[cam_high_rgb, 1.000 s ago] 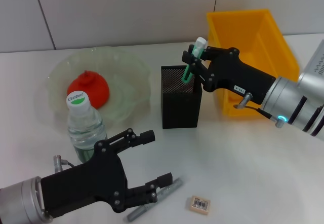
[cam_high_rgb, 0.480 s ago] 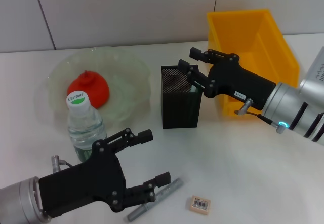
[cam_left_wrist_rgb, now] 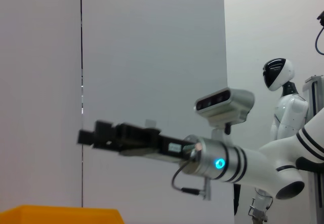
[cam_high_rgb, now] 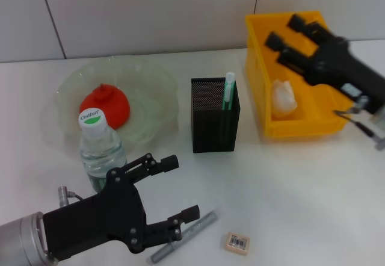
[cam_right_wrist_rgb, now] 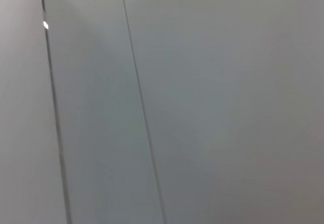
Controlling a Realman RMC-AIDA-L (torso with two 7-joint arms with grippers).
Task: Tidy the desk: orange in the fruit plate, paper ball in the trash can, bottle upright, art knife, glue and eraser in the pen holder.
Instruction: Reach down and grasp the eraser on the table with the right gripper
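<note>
The orange (cam_high_rgb: 105,109) lies in the fruit plate (cam_high_rgb: 157,79). The bottle (cam_high_rgb: 100,151) stands upright in front of the plate. The pen holder (cam_high_rgb: 213,127) holds a green-and-white glue stick (cam_high_rgb: 228,94). The paper ball (cam_high_rgb: 284,98) lies in the trash can (cam_high_rgb: 260,67). A grey art knife (cam_high_rgb: 185,236) and the eraser (cam_high_rgb: 237,243) lie on the table near the front. My left gripper (cam_high_rgb: 181,188) is open and empty, just above the knife and beside the bottle. My right gripper (cam_high_rgb: 284,29) is open and empty above the trash can.
The white table (cam_high_rgb: 301,188) spreads between the pen holder and the eraser. A grey wall (cam_high_rgb: 150,13) stands behind. The left wrist view shows my right arm (cam_left_wrist_rgb: 212,160) and the trash can's rim (cam_left_wrist_rgb: 61,215). The right wrist view shows only wall.
My right gripper let go of the glue stick, which now stands in the pen holder, and drew back to the right over the trash can. My left gripper has barely moved.
</note>
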